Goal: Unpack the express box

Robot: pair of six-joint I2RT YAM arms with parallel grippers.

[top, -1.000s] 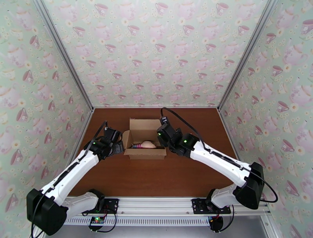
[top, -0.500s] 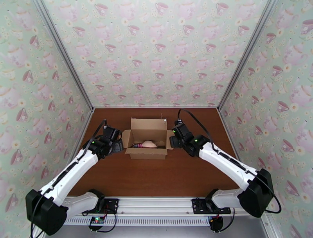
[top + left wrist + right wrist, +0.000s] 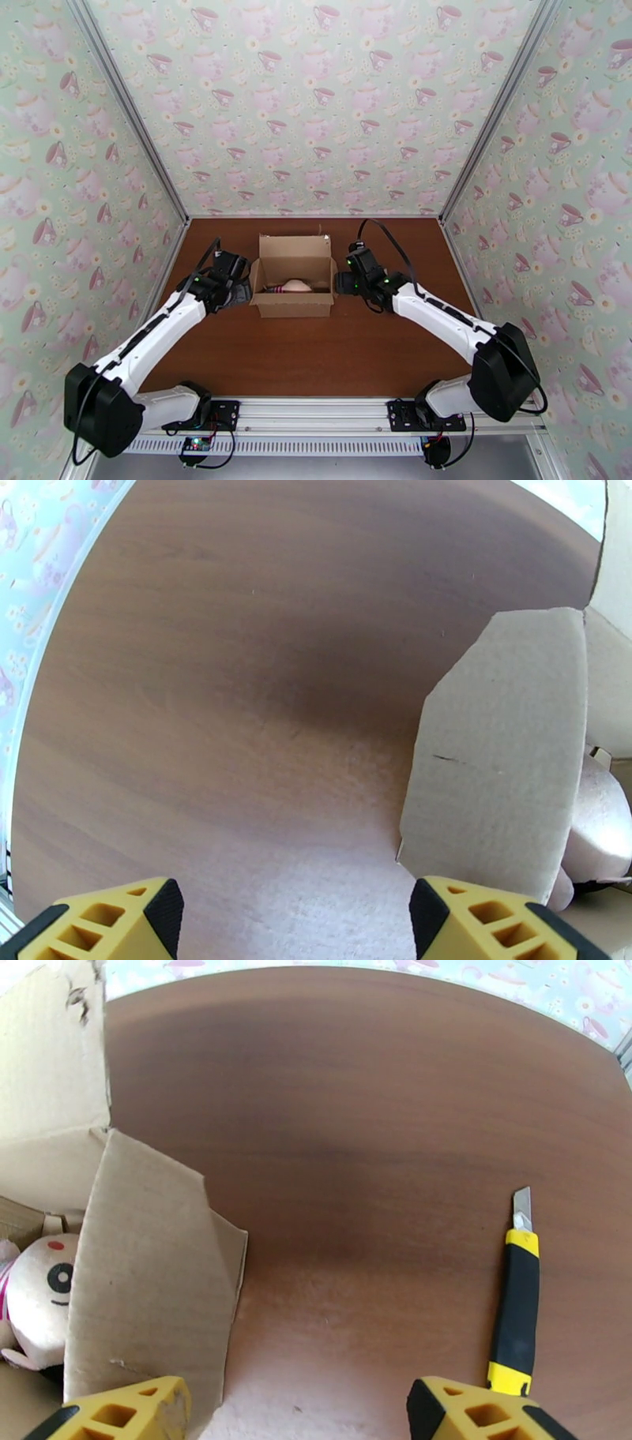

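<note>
— Sitting on the table (image 3: 316, 355), is the box (image 3: 294, 304) showing any print?
— It is showing plain brown cardboard, matte and fibrous, and one upright flap corner is looking torn. It is resting toward the far half of the table, between the two grippers, and is standing open at the top
— What is lying inside?
— A doll (image 3: 35, 1291), soft and pale, is lying in there. Its round black eye and a small red spot are facing the right wrist camera
— How are the grippers standing?
— The left gripper (image 3: 296, 922) is hovering just beside the left flap (image 3: 498, 740), its yellow ribbed fingers spread wide with only wood grain between them. The right gripper (image 3: 300, 1410) is hanging by the right flap (image 3: 150, 1276), spread likewise and gripping nothing
— Anything else lying about?
— A knife (image 3: 515, 1307) with a yellow-and-black handle and a short angled blade is lying on the smooth brown wood, near one finger of the right gripper and well apart from the box
</note>
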